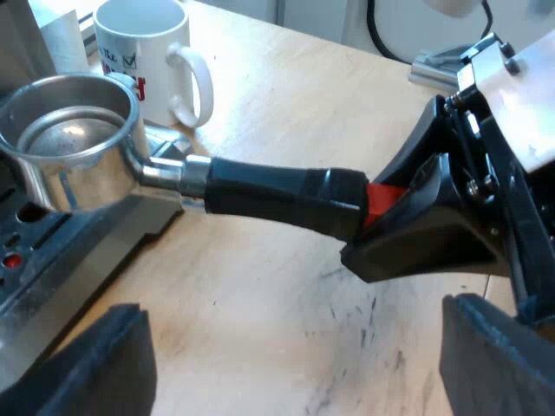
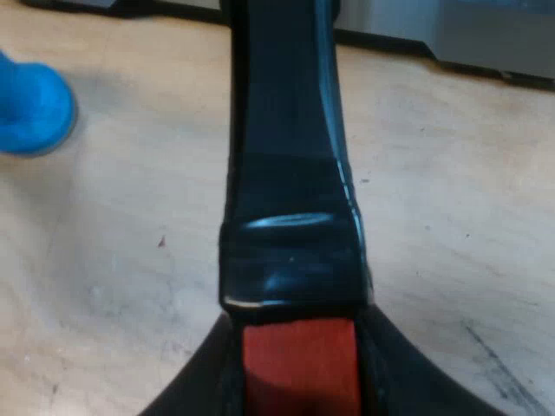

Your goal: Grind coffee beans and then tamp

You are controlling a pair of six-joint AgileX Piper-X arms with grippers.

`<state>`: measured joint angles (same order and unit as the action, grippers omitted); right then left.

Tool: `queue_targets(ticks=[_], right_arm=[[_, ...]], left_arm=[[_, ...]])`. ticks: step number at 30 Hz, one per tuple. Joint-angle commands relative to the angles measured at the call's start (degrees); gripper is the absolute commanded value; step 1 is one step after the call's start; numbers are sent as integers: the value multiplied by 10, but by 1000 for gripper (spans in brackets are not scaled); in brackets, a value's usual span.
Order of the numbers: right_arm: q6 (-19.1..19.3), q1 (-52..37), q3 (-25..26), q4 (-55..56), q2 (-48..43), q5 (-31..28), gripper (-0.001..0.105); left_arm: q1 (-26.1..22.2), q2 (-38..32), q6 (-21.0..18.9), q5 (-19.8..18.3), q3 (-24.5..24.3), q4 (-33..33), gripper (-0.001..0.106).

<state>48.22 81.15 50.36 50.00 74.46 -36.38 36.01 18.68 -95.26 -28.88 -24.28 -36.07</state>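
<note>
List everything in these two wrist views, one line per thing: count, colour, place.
metal holder with a dark handle ending in red: one; silver basket, black handle, red end; basket at the machine, bare metal inside.
white ceramic mug: one; white with red and blue print; upright on the table near the holder's basket.
blue tamper: one; blue; on the table, apart from the handle.
espresso machine: one; silver and dark; by the basket.
light wooden table: one; pale wood; under everything.
right gripper: one; black; shut on the red end.
left gripper: one; black; open over the table near the handle.
</note>
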Motion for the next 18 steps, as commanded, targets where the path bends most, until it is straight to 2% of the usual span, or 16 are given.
queue_targets(ticks=[1,7,9,10,14,18], right_arm=[[17,21,7,8,-23,-37,0],[81,32,7,9,-53,-35,0],[114,32,7,6,-65,-33,0],[144,32,7,1,-73,-21,0],[211,32,6,-5,-92,7,0],[250,30,-2,-27,-107,36,0]], left_arm=[[3,-48,-2,5,-4,-10,70],[3,-111,-2,13,-4,-40,70],[3,-130,-2,13,-4,-55,70],[3,-144,-2,18,-4,-68,70],[3,-160,-2,22,-4,-78,70],[3,-160,-2,22,-4,-78,70]])
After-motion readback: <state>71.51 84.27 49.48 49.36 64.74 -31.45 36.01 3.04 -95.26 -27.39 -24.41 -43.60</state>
